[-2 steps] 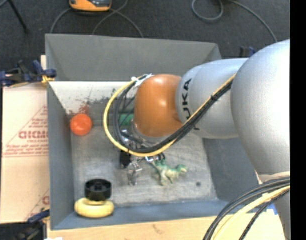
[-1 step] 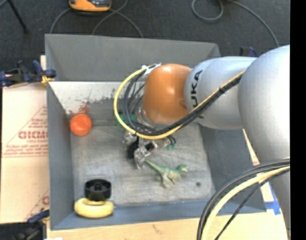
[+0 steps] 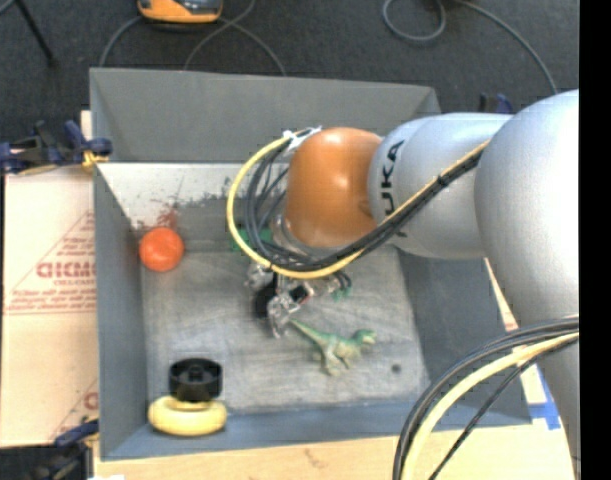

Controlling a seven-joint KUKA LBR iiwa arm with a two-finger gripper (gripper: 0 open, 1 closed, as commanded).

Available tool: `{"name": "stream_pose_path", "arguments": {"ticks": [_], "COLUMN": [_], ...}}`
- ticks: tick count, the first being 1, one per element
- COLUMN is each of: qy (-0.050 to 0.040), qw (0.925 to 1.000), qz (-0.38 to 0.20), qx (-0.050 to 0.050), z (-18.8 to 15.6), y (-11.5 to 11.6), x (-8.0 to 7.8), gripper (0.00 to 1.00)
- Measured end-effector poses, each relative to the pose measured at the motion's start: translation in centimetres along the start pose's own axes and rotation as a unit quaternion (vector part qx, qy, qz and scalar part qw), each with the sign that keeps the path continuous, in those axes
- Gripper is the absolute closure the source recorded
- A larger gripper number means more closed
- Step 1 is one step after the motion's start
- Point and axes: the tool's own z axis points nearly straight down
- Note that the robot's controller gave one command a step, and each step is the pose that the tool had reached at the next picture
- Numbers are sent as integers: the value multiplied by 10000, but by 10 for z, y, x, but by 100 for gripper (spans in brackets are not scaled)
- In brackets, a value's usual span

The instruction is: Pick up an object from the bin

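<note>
Your tool (image 3: 276, 313) sits low at frame centre; you cannot tell whether it is open or closed. A green plastic toy dinosaur (image 3: 337, 345) lies just to its lower right on the floor of the grey metal bin (image 3: 385, 368). Farther left lies an orange ball (image 3: 161, 250), and at lower left a black round cap (image 3: 195, 377) touches a yellow ring (image 3: 188, 419).

Bin (image 3: 120, 298): grey sheet metal, matt. Its floor is dull, scuffed and speckled, and the back wall is flecked with dark marks.
Orange ball (image 3: 161, 250): smooth, low sheen.
Yellow ring (image 3: 187, 418): smooth plastic, slight gloss.
Black cap (image 3: 195, 379): matt plastic, ridged.
Green toy figure (image 3: 335, 345): moulded plastic or rubber, cannot tell which.
Orange cover (image 3: 325, 188) at the wrist: smooth, glossy.
Arm casing (image 3: 455, 183): pale, smooth, glossy.
Cables (image 3: 247, 183): smooth sheathing.
</note>
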Motion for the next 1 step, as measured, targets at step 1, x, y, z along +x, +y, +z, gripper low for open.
{"name": "stream_pose_path", "arguments": {"ticks": [1], "qy": [4], "qw": [9992], "qz": [-392], "qx": [20], "z": [-186], "y": [-12], "x": [-10], "gripper": [100]}}
